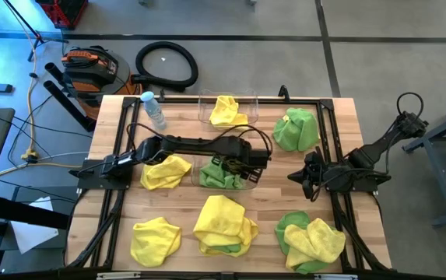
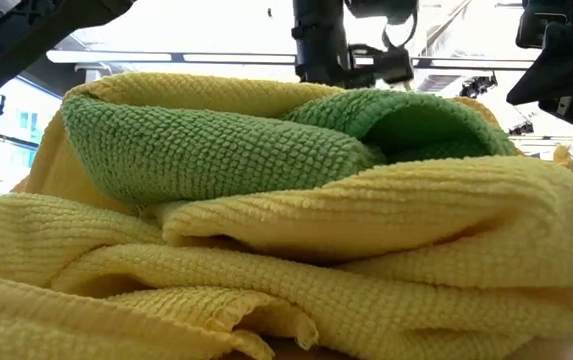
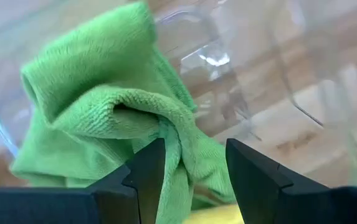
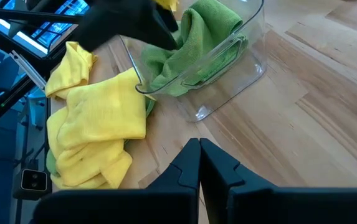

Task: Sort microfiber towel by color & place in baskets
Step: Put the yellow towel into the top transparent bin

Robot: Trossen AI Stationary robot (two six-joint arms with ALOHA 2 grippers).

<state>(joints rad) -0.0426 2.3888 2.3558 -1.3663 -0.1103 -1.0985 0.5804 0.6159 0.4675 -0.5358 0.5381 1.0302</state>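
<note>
My left gripper (image 1: 244, 169) hangs open over the near clear basket (image 1: 250, 183), where a green towel (image 1: 221, 175) lies bunched. In the left wrist view a raised fold of this green towel (image 3: 181, 146) stands between the open fingers. The far basket (image 1: 204, 109) holds a yellow towel (image 1: 226, 111). Loose on the table are a green towel (image 1: 296, 129), two yellow towels (image 1: 165, 171) (image 1: 155, 240), a yellow towel over a green one (image 1: 224, 225), and a green and yellow pair (image 1: 310, 242). My right gripper (image 4: 200, 157) waits shut near the table's right edge. My left gripper comes at the green towel from above, with the fold (image 3: 177, 163) between its two spread fingers. I cannot tell whether either finger (image 3: 146, 177) touches the cloth. The towel rests in the basket.
A small clear bottle with a blue cap (image 1: 153, 108) stands near the far left corner. In the low view the yellow and green pile (image 2: 286, 230) fills the foreground. Bare wood shows between the near basket and my right gripper (image 1: 308, 176).
</note>
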